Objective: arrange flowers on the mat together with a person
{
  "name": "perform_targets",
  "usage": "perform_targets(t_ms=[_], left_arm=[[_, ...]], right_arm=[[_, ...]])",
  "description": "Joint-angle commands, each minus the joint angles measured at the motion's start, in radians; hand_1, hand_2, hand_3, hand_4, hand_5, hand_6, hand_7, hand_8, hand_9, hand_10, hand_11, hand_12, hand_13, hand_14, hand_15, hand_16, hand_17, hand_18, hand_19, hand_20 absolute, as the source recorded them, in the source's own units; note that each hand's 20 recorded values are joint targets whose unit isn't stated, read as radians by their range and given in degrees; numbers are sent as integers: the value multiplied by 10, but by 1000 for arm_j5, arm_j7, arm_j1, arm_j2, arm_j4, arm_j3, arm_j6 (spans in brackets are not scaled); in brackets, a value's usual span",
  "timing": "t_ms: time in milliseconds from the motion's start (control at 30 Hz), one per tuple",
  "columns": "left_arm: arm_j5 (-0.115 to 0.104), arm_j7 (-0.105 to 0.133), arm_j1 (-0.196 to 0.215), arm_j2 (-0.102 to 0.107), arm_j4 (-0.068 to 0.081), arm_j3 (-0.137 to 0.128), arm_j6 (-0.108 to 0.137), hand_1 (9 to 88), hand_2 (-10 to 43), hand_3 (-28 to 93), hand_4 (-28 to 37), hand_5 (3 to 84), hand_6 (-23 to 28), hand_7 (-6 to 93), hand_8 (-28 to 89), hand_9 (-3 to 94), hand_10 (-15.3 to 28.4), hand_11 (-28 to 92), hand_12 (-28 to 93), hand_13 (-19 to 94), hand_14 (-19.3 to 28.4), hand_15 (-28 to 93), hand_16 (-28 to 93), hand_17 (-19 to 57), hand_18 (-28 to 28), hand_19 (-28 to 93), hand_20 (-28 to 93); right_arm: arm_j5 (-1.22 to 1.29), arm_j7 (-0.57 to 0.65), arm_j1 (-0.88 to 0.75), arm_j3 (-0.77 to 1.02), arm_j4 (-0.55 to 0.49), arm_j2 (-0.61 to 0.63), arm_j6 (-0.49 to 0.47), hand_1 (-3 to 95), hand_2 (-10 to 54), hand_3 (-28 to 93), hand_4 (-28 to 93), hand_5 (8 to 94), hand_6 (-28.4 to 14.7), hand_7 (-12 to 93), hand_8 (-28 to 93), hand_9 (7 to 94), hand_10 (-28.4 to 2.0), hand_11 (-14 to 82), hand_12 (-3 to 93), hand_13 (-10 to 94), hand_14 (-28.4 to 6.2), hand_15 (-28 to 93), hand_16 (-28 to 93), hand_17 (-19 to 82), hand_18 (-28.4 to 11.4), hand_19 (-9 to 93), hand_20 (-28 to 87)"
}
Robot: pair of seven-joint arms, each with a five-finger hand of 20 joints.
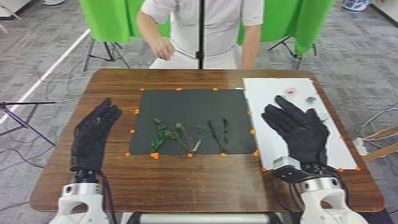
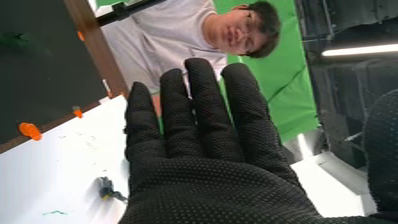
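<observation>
Brown wood fills the middle of the head view as a table [image 1: 169, 185] carries the dark mat [image 1: 191, 102] at center and the white sheet [image 1: 271, 95] at right, where flower arranging looks to be at its outset. The right hand [image 1: 300, 134] rises over the sheet at the right of the frame, its fingers straight, slightly spread and gripping nothing; the left hand [image 1: 91, 137], at the frame's left, has its fingers extended and close together, also empty. A low sweep of the right hand toward the mat could drag the slender stems askew, and a pinch that closes off-line could catch two neighbors or crush a thin stalk. The stems lie across the mat's lower half, long axes running mostly from the top of the frame to the bottom. The leafy stem [image 1: 160, 135], leftmost, stands nearly vertical in the picture; the budded stem [image 1: 180, 133] beside it leans, lower end toward the right, its buds pointing up the frame. A pair of thin stems [image 1: 225, 135] runs close alongside at the mat's lower right. Smallest, a pink item [image 1: 290, 91] and a gray item [image 1: 310, 100] sit on the sheet at upper right, their facing too small to tell.
</observation>
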Motion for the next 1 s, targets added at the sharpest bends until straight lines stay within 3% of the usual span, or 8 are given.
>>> perform_targets(t_ms=[33, 167, 267, 367, 433, 533, 800, 1000], left_arm=[[10, -14, 6, -12, 4, -5, -14, 287, -82, 651, -160, 427, 57, 57, -51, 393, 121, 128, 165, 353, 142, 101, 21, 121, 81, 29, 214], [8, -14, 8, -10, 3, -3, -8, 286, -82, 652, -159, 426, 56, 56, -52, 393, 120, 128, 166, 353, 142, 101, 21, 120, 81, 29, 213], [10, -18, 11, -8, 1, -3, -10, 287, -82, 651, -160, 426, 56, 55, -51, 393, 120, 127, 165, 352, 142, 100, 21, 118, 80, 28, 212], [10, -26, 13, -9, -2, -2, -9, 288, -82, 650, -161, 425, 56, 55, -51, 392, 121, 127, 165, 351, 142, 100, 22, 117, 80, 28, 211], [9, -27, 14, -9, -3, 0, -9, 287, -82, 651, -160, 425, 56, 55, -51, 392, 120, 127, 166, 352, 142, 100, 22, 117, 80, 28, 211], [11, -26, 16, -8, -6, -4, -3, 288, -81, 649, -160, 425, 56, 55, -50, 392, 120, 126, 166, 351, 142, 100, 21, 115, 79, 27, 209], [11, -29, 34, -11, -18, -7, 11, 288, -81, 649, -160, 424, 55, 55, -50, 391, 121, 126, 166, 351, 143, 100, 22, 113, 79, 27, 206], [13, -28, 36, -15, -21, -5, 14, 289, -80, 648, -158, 424, 54, 56, -51, 391, 120, 126, 166, 352, 143, 100, 22, 112, 78, 27, 205]], right_arm=[[-35, -25, 7, 1, 1, 18, 33, 87, 4, 751, -189, 451, -45, 109, -91, 493, -161, 61, 123, 357, -120, 133, 85, 205, -125, 53, 291], [-134, -60, 73, 8, 19, 79, 85, 131, -41, 758, -190, 450, -36, 120, -96, 476, -135, 58, 127, 360, -112, 134, 95, 202, -143, 117, 321], [-438, -32, 148, 19, 35, 150, 162, 189, -76, 758, -191, 444, -28, 139, -102, 470, -125, 62, 140, 401, -110, 149, 118, 205, -148, 222, 355], [-854, 77, 214, 20, 47, 217, 223, 249, -94, 750, -201, 458, -21, 172, -112, 496, -137, 102, 163, 496, -115, 172, 157, 229, -143, 337, 371], [-1132, 249, 259, -8, 43, 273, 247, 270, -95, 731, -219, 481, -10, 195, -117, 529, -155, 152, 188, 569, -118, 228, 206, 247, -157, 451, 391], [-1369, 364, 316, -13, 44, 332, 120, 285, -95, 716, -234, 536, 1, 219, -118, 579, -154, 216, 219, 620, -122, 329, 232, 286, -161, 531, 403], [-1478, 535, 527, -119, 70, 432, -383, 342, -95, 677, -252, 599, 11, 184, -109, 702, -156, 211, 222, 727, -103, 408, 243, 343, -194, 657, 425], [-1538, 554, 645, -242, 147, 474, -542, 369, -95, 651, -250, 585, 13, 145, -105, 738, -153, 178, 207, 776, -83, 408, 264, 382, -196, 701, 418]])
